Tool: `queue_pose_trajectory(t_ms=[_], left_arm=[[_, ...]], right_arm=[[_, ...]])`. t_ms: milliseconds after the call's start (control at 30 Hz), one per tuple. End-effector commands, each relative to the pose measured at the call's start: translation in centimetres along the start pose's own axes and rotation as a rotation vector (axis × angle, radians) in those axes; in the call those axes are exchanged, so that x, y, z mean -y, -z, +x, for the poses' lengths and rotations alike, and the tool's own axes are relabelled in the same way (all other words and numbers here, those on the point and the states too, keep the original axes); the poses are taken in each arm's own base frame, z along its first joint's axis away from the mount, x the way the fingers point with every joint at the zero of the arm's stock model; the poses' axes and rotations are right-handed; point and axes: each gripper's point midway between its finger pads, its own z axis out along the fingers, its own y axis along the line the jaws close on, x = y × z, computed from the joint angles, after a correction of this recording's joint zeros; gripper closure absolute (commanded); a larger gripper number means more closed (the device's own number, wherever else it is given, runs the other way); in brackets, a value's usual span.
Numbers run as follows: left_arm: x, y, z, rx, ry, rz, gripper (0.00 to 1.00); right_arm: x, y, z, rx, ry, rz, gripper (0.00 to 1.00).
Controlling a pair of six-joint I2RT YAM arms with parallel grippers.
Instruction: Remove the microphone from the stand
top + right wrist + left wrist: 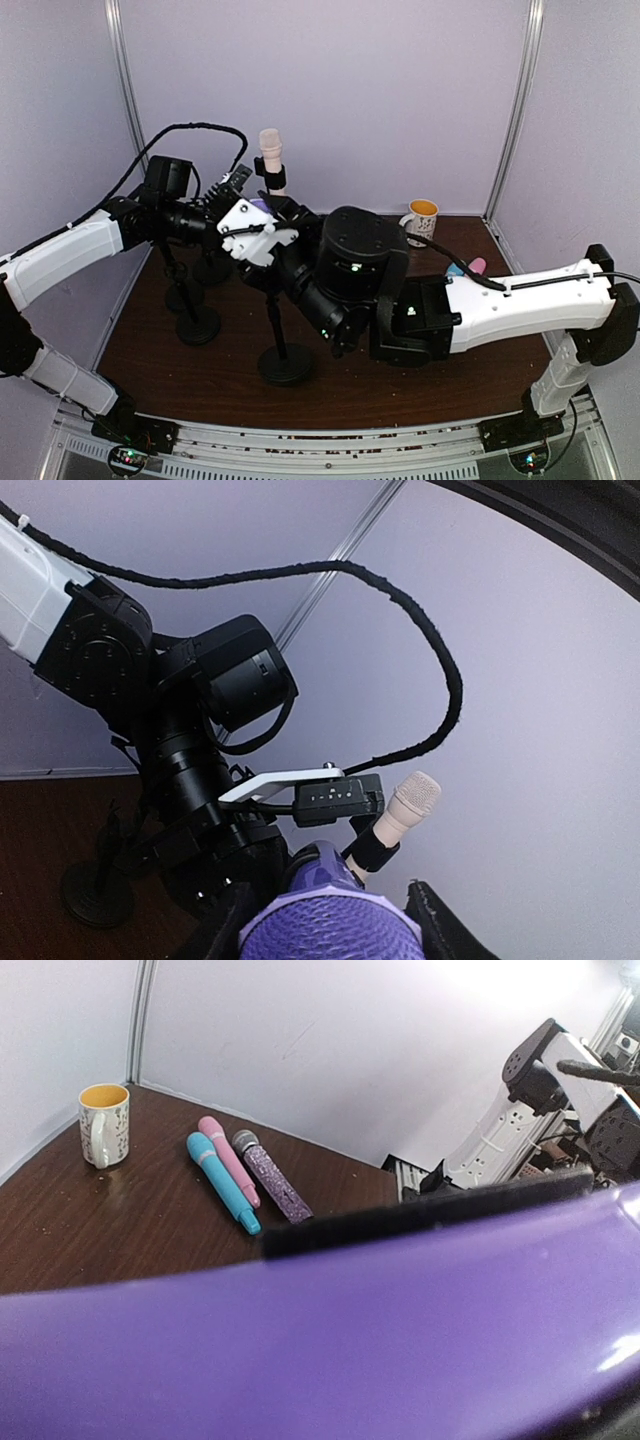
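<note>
A purple microphone [258, 205] is held between both arms above the middle of the table. It fills the bottom of the left wrist view [350, 1340]. My left gripper [248, 218] is shut on its body, with one black finger [430, 1210] along it. My right gripper [320, 908] flanks its mesh head [330, 930], and a thin gap shows at the right finger [450, 930]. The stand's round base [285, 365] sits below, with the top of its pole and its clip hidden under my right wrist. A beige microphone [270, 145] stands upright in a black clip behind.
Three more stand bases [197, 325] [213, 270] sit at the left. A blue [222, 1180], a pink [228, 1158] and a glittery purple microphone [272, 1175] lie on the table near a flowered mug [105, 1125], which stands at the back right in the top view [420, 218].
</note>
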Motion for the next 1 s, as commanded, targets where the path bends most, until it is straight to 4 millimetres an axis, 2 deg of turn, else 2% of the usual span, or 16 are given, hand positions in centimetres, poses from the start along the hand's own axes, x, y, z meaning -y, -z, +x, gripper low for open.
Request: queue_pose_trajectory(t_ms=[0, 300, 700, 867, 967], left_arm=[[-6.0, 2.5, -0.3, 0.025, 0.085, -0.206, 1.0], [-7.5, 3.2, -0.2, -0.006, 0.03, -0.292, 1.0], [-9.6, 3.3, 0.0, -0.013, 0.078, -0.342, 1.0], [-9.1, 3.4, -0.6, -0.01, 0.039, -0.332, 1.0], [-8.3, 3.5, -1.0, -0.009, 0.014, -0.302, 1.0]], right_arm=[[5.6, 5.2, -7.3, 0.164, -0.148, 0.051, 1.0], [7.0, 7.6, -8.7, 0.189, -0.16, 0.062, 1.0], [7.4, 9.6, -9.7, 0.217, -0.163, 0.059, 1.0], [8.2, 9.9, -9.3, 0.203, -0.163, 0.082, 1.0], [9.2, 9.7, -7.9, 0.154, -0.168, 0.13, 1.0]])
